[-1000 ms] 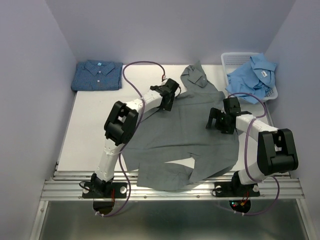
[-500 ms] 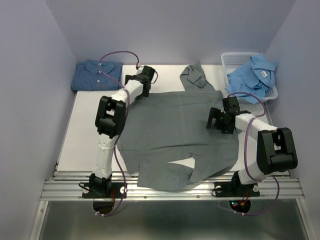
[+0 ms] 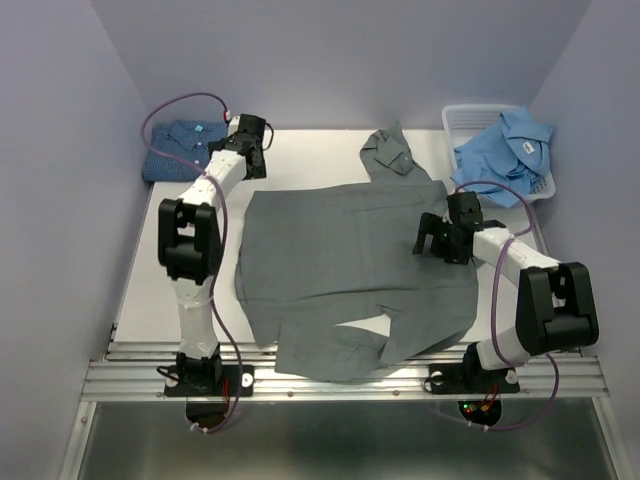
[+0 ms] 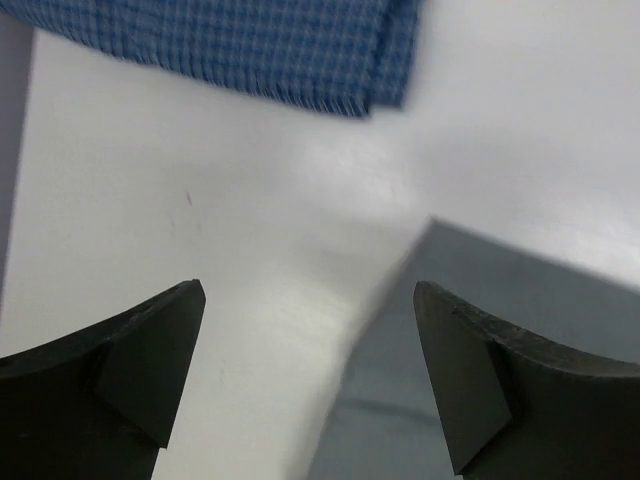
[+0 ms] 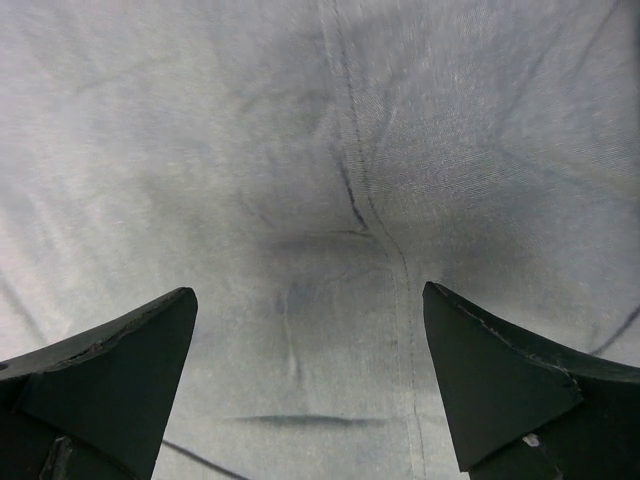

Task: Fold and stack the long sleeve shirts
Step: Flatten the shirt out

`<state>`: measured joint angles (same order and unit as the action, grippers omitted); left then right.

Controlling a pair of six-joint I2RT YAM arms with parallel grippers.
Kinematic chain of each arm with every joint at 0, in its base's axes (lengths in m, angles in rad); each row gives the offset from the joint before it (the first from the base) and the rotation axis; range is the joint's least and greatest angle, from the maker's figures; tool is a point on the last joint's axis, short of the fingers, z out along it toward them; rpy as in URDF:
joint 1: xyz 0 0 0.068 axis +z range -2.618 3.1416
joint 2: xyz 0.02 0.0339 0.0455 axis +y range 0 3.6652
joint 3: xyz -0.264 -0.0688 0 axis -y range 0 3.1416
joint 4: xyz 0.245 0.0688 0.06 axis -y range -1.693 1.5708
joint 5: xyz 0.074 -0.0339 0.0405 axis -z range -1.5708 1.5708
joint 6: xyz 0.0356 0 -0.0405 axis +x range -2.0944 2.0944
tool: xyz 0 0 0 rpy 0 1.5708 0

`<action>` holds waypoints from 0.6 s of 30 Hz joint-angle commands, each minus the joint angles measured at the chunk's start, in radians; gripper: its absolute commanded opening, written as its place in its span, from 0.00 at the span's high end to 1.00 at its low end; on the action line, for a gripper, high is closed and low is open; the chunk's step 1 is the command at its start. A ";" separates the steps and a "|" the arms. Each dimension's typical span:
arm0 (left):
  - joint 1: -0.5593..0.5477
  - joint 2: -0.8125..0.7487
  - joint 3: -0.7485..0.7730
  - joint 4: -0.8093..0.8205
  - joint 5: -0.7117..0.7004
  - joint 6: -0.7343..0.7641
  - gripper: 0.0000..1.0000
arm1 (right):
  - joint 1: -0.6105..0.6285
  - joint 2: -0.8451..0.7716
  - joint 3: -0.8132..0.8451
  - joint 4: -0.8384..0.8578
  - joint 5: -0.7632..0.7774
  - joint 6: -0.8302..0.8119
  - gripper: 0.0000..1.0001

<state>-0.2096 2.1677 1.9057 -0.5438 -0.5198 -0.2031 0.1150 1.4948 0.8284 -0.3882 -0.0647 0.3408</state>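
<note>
Both wide open and empty, the left gripper [image 4: 310,300] hovers off the flat grey shirt's [image 3: 350,260] 11 o'clock corner, the right gripper [image 5: 310,300] above its 3 o'clock side, apparently poised for folding.

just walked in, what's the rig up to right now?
It's folding shirts. A grey shirt lies spread out mid-table, not yet folded. The left hand is open over bare table, between that shirt's far left corner and a folded dark blue shirt. The right hand is open over the grey cloth on its right side. Neither holds anything. A light blue shirt sits crumpled in the basket.
</note>
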 commanded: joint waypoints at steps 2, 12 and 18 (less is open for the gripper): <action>-0.112 -0.440 -0.468 0.191 0.286 -0.207 0.01 | 0.009 -0.099 0.069 -0.050 0.064 -0.022 0.00; -0.163 -0.680 -0.965 0.344 0.510 -0.361 0.01 | 0.009 -0.028 0.052 -0.089 0.168 0.032 0.00; -0.143 -0.516 -0.901 0.372 0.468 -0.343 0.01 | 0.009 0.082 0.086 -0.005 0.126 0.030 0.00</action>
<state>-0.3695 1.6039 0.9600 -0.2462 -0.0547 -0.5411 0.1192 1.5303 0.8654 -0.4587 0.0780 0.3630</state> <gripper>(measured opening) 0.986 0.998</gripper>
